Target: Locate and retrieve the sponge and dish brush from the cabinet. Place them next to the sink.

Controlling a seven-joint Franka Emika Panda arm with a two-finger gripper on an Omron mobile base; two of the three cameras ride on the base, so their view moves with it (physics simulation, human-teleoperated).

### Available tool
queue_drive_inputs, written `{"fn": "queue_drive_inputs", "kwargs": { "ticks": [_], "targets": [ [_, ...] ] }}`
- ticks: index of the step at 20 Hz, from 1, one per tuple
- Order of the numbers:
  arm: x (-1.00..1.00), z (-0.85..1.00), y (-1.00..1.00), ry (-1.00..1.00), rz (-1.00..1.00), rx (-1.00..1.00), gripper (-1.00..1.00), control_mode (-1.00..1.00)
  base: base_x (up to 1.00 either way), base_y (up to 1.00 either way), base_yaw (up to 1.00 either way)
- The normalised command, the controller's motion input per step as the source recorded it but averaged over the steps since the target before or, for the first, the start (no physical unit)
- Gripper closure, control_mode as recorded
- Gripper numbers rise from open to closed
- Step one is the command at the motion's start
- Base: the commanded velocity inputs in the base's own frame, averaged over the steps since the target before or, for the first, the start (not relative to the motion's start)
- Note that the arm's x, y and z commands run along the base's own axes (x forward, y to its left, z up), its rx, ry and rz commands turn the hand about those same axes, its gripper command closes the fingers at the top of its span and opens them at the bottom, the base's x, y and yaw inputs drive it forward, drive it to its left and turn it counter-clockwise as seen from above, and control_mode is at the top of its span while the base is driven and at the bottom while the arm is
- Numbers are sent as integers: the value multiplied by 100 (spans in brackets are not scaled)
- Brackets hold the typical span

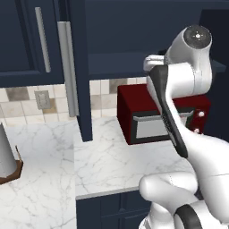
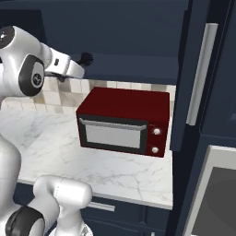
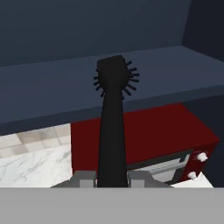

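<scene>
In the hand view the dish brush (image 3: 111, 127) rises straight from the gripper (image 3: 112, 178), whose jaws are clamped on its handle; its bristled head stands before the cabinet (image 3: 87, 94) shelf edge, above the red microwave (image 3: 148, 131).

The left base view shows the cabinet's open door (image 1: 76, 67) over the marble counter (image 1: 112, 161).

The right base view has the brush head just at the shelf's front edge. Retrieval looks in hand; next, I judge, carry it clear to the sink.
</scene>
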Motion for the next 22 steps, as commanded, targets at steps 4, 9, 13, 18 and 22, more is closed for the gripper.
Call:
{"fn": "queue_drive_inputs", "kwargs": {
  "ticks": [4,9,13,18,22],
  "targets": [
    [-98,-5,26,0,4,0,100,-100,0,0,0],
    [-100,-11,14,0,3,0,100,-100,0,0,0],
    [-100,-10,8,0,2,0,100,-100,0,0,0],
    [-100,-11,15,0,2,0,100,-100,0,0,0],
    [-100,-11,14,0,2,0,100,-100,0,0,0]
  ]
}}
